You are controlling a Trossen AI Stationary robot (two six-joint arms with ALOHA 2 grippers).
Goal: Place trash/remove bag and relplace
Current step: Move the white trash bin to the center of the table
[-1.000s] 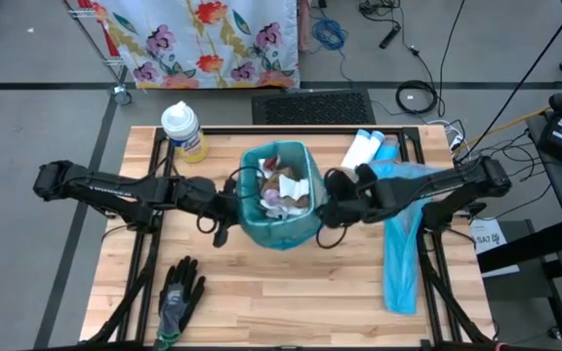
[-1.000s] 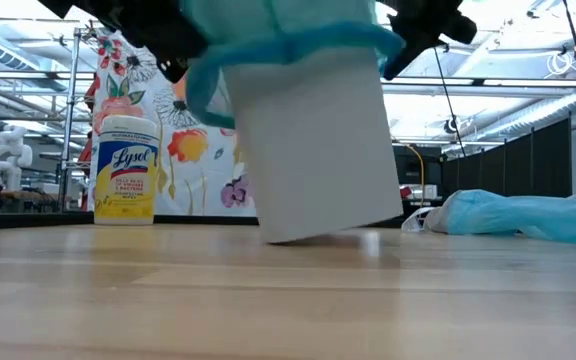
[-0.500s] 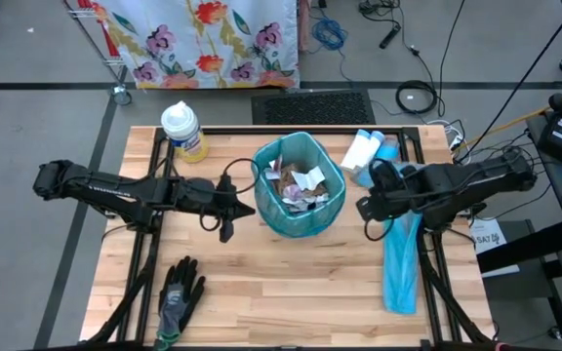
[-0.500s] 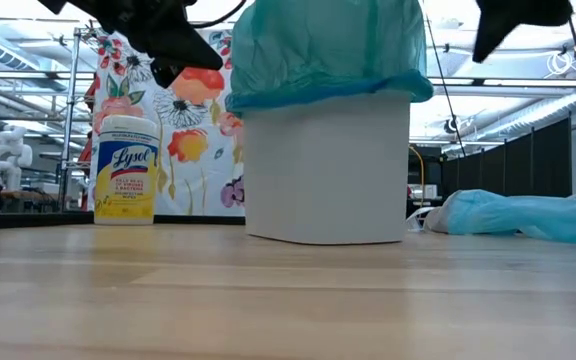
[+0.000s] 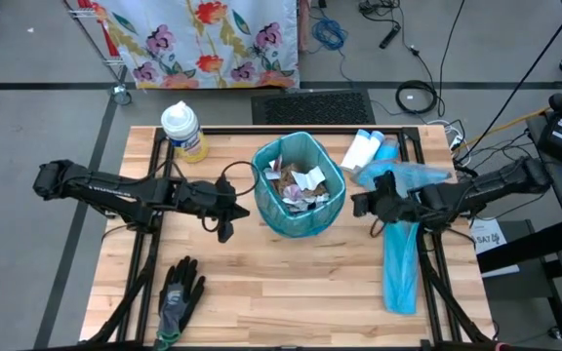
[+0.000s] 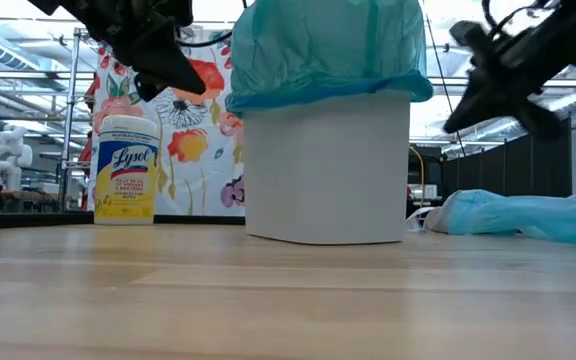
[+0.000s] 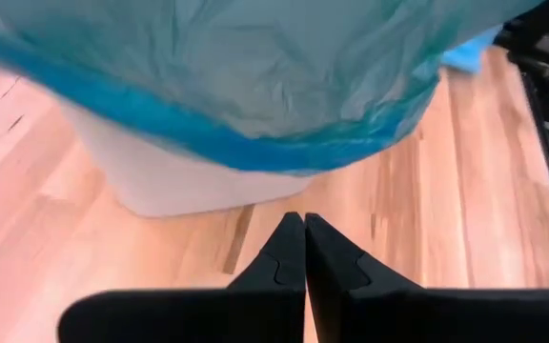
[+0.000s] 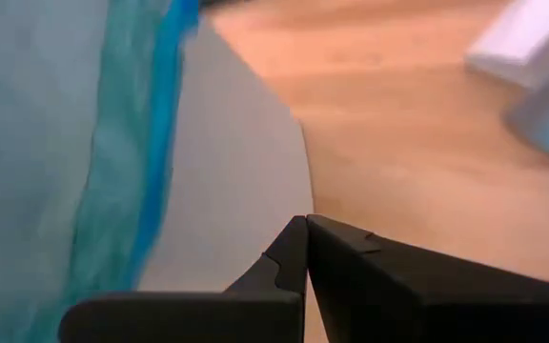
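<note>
Teal bag plastic lines the white bin [image 5: 299, 195], which now stands square and upright at the middle of the counter [image 5: 281, 292]; a second ago it was tipped, hoisted off the wood between both grippers. Since then both arms have let go and drawn back. The left gripper [image 5: 228, 210] hangs at the bin's 9 o'clock, just clear of the rim, its fingers [image 7: 303, 250] pressed together on nothing. The right gripper [image 5: 361, 205] sits at 3 o'clock, a little farther off, fingers [image 8: 305, 250] likewise closed and empty.

The trash [image 5: 296, 187], brown towels and white scraps, lies inside the bag, so the filling part looks done; I judge the bag's removal comes next.

The bin's mouth faces straight up and its long axis is vertical. The spare bag [image 5: 399, 253] lies flat at 4 o'clock, its length running from 12 to 6 o'clock.
</note>
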